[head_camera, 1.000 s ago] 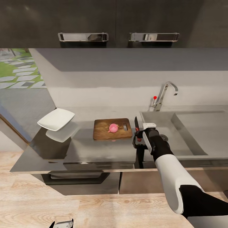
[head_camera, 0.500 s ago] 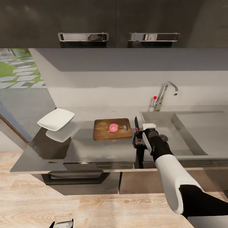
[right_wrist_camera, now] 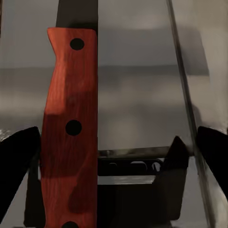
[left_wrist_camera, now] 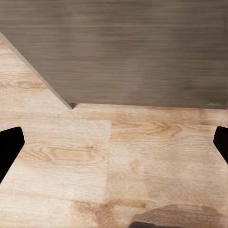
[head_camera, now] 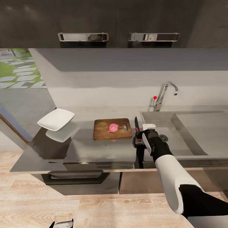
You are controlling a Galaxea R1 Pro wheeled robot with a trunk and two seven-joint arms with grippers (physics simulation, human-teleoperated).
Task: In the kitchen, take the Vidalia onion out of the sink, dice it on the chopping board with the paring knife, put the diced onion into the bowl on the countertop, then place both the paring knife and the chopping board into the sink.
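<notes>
Step in hand: picking up the paring knife (head_camera: 136, 124); the onion (head_camera: 113, 128) already sits whole on the chopping board (head_camera: 104, 129), so dicing is not yet begun.
Right end effector (head_camera: 139, 139): over the knife's handle end, fingers spread wide; in the right wrist view the red handle (right_wrist_camera: 69, 128) lies between them, nearer one finger, ungripped.
Left end effector (left_wrist_camera: 114, 147): wide apart, empty, over wooden floor.
Next move: likely centre on the handle, close, lift, carry to the board just beside.
Knife: flat on the grey table (head_camera: 82, 148) between board and sink (head_camera: 177, 133).
Materials: riveted wooden handle, dark blade; grained board; glossy table; smooth white bowl (head_camera: 56, 119), well apart left of the board.
</notes>
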